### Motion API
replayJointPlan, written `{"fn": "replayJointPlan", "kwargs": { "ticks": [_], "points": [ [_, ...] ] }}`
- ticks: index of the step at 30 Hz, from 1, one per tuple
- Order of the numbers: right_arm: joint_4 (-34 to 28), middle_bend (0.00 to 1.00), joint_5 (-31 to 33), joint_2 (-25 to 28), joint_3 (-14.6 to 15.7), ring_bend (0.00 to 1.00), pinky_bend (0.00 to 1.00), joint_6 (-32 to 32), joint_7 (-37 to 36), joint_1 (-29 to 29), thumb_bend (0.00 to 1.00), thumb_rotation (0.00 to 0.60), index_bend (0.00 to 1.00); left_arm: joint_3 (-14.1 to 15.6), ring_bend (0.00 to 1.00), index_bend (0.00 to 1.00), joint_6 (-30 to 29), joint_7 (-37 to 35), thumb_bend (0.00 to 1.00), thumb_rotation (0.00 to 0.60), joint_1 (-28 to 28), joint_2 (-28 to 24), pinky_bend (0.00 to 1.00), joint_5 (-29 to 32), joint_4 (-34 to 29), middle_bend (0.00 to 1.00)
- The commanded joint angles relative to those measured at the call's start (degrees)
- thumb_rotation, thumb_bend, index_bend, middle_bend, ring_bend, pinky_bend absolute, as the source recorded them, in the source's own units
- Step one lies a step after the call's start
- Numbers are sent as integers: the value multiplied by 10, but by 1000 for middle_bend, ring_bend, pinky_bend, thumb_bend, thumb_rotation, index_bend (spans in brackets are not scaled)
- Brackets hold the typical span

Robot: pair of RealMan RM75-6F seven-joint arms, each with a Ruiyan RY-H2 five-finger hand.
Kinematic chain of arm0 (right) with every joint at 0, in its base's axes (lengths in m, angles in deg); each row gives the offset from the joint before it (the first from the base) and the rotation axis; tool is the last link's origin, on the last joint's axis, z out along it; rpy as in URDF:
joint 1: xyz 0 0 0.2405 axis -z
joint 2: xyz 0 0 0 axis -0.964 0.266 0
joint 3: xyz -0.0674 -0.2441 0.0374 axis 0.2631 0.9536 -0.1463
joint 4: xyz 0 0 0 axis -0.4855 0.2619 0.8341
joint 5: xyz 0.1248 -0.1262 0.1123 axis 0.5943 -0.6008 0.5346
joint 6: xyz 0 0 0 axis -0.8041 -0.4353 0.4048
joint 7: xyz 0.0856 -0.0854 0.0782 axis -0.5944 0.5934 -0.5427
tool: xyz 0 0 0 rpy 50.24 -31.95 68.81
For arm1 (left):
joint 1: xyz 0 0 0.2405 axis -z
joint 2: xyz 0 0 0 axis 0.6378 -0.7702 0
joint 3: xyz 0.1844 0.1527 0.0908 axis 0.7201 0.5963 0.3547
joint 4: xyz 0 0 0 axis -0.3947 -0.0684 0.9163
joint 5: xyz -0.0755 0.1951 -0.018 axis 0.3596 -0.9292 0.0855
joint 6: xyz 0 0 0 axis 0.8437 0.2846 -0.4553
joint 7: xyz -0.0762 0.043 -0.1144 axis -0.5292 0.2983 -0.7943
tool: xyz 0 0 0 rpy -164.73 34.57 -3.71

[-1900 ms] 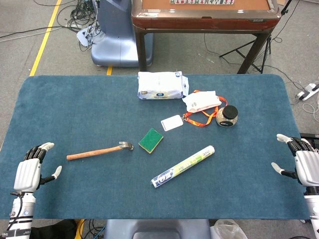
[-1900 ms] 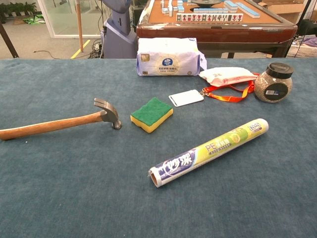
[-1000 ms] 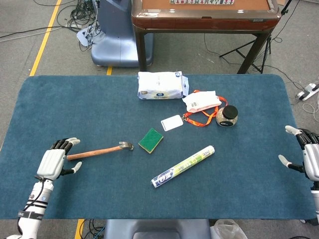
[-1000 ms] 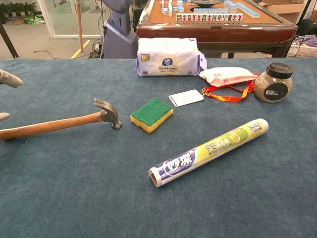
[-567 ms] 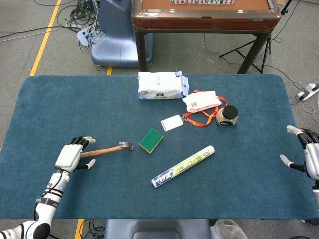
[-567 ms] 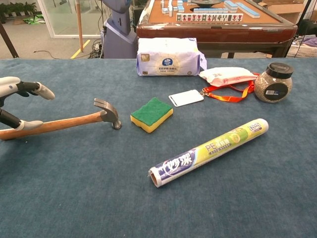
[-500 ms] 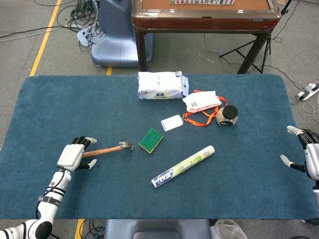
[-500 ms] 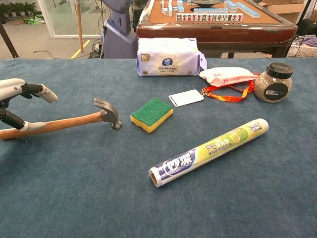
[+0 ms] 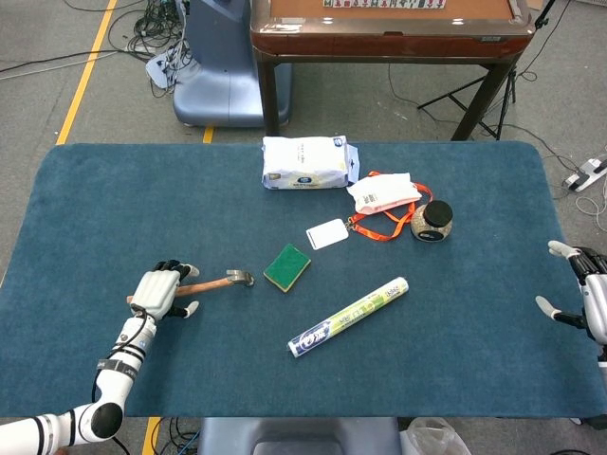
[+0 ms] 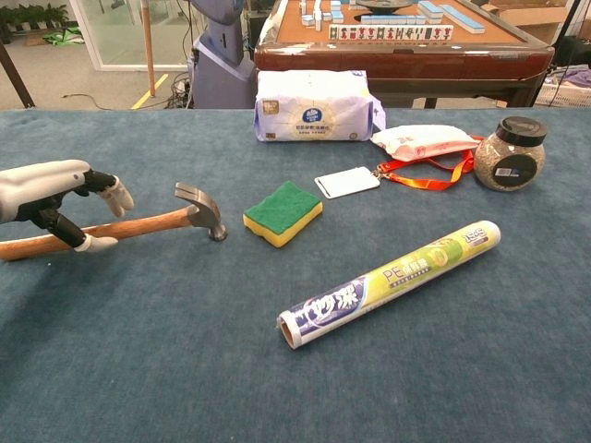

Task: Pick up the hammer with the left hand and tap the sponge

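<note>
Chest view is showing the left hand (image 10: 51, 197) hovering over the wooden handle of the hammer (image 10: 138, 224), fingers spread and curling around it but not yet closing; nothing is being held. The hammer is lying flat on the blue table (image 10: 138, 369), its steel head pointing toward the sponge (image 10: 283, 212) just beside it. The hammer is probably head-heavy and stiff, the smooth handle a bit slippery, so gripping mid-handle, nearer the head, looks steadier. The sponge is likely giving softly under a tap. At the table's right edge, the right hand (image 9: 593, 299) is resting with fingers apart, empty.
</note>
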Motion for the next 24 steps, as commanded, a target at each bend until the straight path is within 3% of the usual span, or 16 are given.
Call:
{"fn": "replayJointPlan", "kwargs": {
  "ticks": [1, 24],
  "points": [
    [1, 264, 1, 0, 0, 163, 214, 0, -2, 1, 165, 600, 205, -1, 153, 301, 3, 5, 242, 600, 9, 5, 103, 9, 2, 325],
    [9, 264, 5, 3, 1, 163, 213, -1, -15, 6, 164, 600, 205, 7, 234, 391, 7, 2, 243, 600, 51, 37, 103, 31, 29, 437]
  ]
}}
